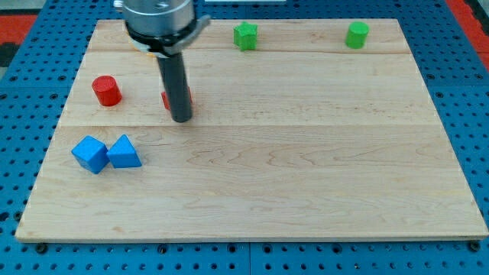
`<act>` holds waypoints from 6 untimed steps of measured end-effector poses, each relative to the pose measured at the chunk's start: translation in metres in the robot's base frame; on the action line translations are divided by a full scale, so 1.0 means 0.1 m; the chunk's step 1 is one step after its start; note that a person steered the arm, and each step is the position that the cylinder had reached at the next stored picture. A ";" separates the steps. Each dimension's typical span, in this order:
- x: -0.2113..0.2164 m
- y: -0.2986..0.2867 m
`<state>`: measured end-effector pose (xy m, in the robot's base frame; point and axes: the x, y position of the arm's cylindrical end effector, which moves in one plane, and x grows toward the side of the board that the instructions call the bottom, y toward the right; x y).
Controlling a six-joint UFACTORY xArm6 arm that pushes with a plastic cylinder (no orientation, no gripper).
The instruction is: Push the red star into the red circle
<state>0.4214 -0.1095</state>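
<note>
Pale wooden board (pixel 306 176) with visible grain and plank seams lies on a blue perforated pegboard base (pixel 466 92); a strip of red shows at the view's top corners. Single camera view only. The arm carries no fingers at all, so nothing is apart, together or clamped: the dark cylindrical rod ends in my tip (pixel 181 120), which sits on the board directly in front of the small red star block (pixel 188 97). The rod hides most of that block; only red slivers show on either side, so the star outline cannot be confirmed and contact cannot be told from this angle, though the tip looks just beside it or touching. The red cylindrical circle block (pixel 107 91) stands near, toward the view's left at about the same height on the board. Judgement: the star looks like a light, rigid, matte block that should slide readily on smooth wood, but its points may make it rotate off a glancing push; the push should bear on its right-hand face, centred, driving leftward. Elsewhere: a blue cube (pixel 90 153) touching a blue triangular prism (pixel 124 152) at lower left; a green star-like block (pixel 245 36) and a green cylinder (pixel 356 35) along the top edge, well apart.
</note>
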 end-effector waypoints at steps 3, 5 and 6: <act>-0.41 0.54; -0.46 -0.34; -0.46 -0.46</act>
